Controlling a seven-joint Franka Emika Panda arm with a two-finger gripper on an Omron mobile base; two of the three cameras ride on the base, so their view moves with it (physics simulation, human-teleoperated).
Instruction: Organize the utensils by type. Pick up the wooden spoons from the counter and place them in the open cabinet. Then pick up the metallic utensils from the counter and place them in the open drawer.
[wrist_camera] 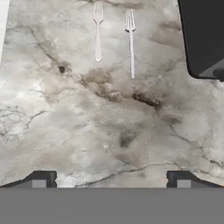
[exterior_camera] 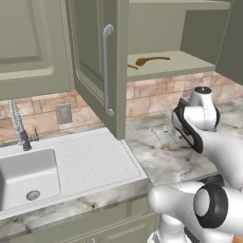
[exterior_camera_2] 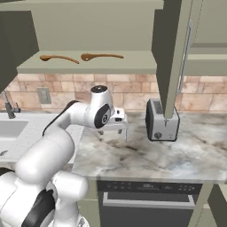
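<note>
1. Both wooden spoons are up in the open cabinet [exterior_camera_2: 26, 68], lying flat on its shelf: the left spoon [exterior_camera_2: 59, 58] and the right spoon [exterior_camera_2: 101, 56] sit side by side, apart from each other, handles pointing to the right in the right base view.
2. From the left base view one spoon [exterior_camera: 152, 60] shows clearly on the shelf, and a bit of the other pokes out from behind the cabinet door [exterior_camera: 97, 66].
3. Down on the tabletop [wrist_camera: 109, 131], two metal forks lie side by side, tines toward the top of the hand view: the shorter fork [wrist_camera: 98, 33] on the left, the longer, thinner fork [wrist_camera: 131, 41] just beside it on the right. They are not touching.
4. The claw [wrist_camera: 111, 179] hovers over bare marbled stone, well short of the forks, its jaws spread as wide as they go and holding nothing.
5. In the right base view the claw [exterior_camera_2: 116, 129] hangs above the tabletop, pointing down, left of the toaster [exterior_camera_2: 162, 120].
6. That toaster's dark corner [wrist_camera: 203, 39] sits to the right of the forks in the hand view.
7. Further left, the white sink [exterior_camera: 28, 175] with its ribbed drainboard and faucet [exterior_camera: 19, 126].
</note>
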